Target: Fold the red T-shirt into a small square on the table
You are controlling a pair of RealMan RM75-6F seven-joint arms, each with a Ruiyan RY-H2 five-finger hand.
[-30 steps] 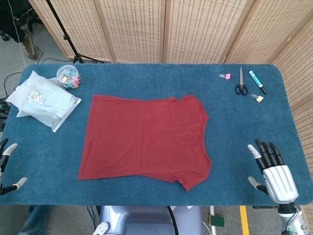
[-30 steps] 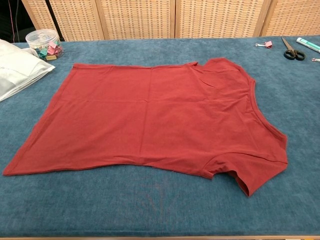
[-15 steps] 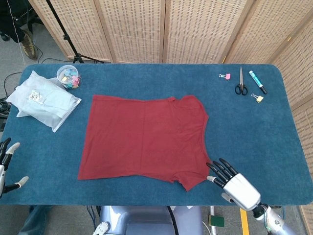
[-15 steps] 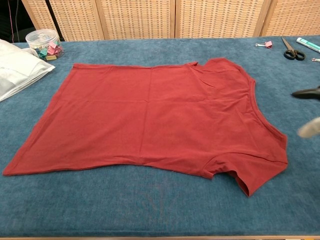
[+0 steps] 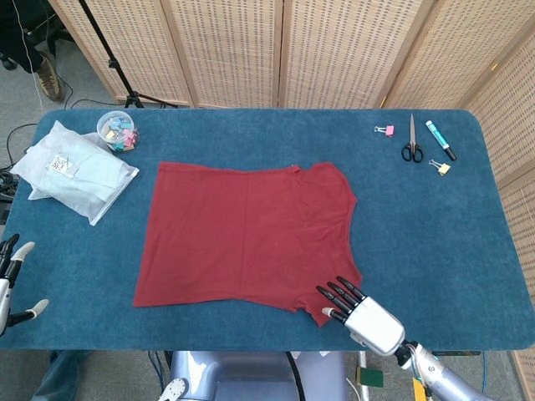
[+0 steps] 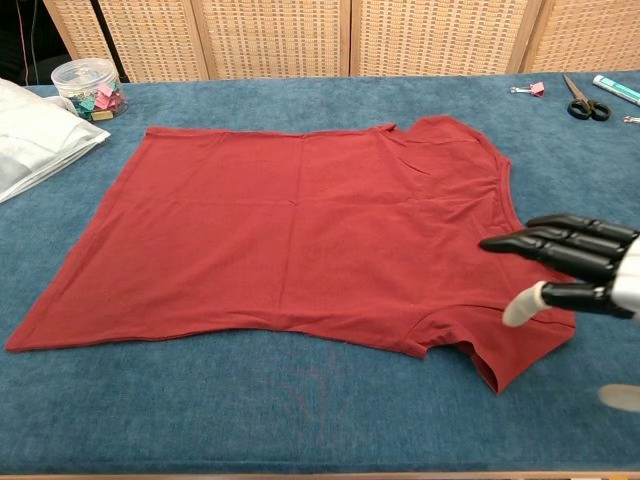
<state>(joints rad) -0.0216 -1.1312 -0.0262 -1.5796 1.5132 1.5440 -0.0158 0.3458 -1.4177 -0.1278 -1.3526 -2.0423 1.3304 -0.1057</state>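
Red T-shirt (image 5: 248,236) spread flat and unfolded on the blue desk (image 5: 435,209), about the centre, collar toward 3 o'clock, hem toward 9 o'clock, one short sleeve sticking out at roughly 5 o'clock of the cloth.

Changed over the last second: right hand (image 5: 358,311) swung in from the far 4 o'clock edge of the desk, where it stood well apart from the cloth, across to the near sleeve. Now poised with fingers stretched out side by side and thumb set apart below them, holding nothing. Fingertips over the sleeve and collar corner in the chest view (image 6: 575,262); actual contact with the fabric not clear from either view. Shirt itself unmoved, light creases across it but no lift anywhere.

Left hand (image 5: 12,280) barely in frame at the 8 o'clock edge, only fingers, thumb and part of the palm showing, spread and empty, shifted hardly at all, well apart from the shirt.

Meaning for the task: approach done on the right side, no fold begun. Likely next, a pinch on the near sleeve or shoulder to carry it across the body. Left hand probably needed on the hem end to keep the cloth from dragging.

Also on the desk: white plastic packet (image 5: 71,170) and tub of clips (image 5: 117,130) at 10 o'clock, scissors (image 5: 411,144) at 2 o'clock.
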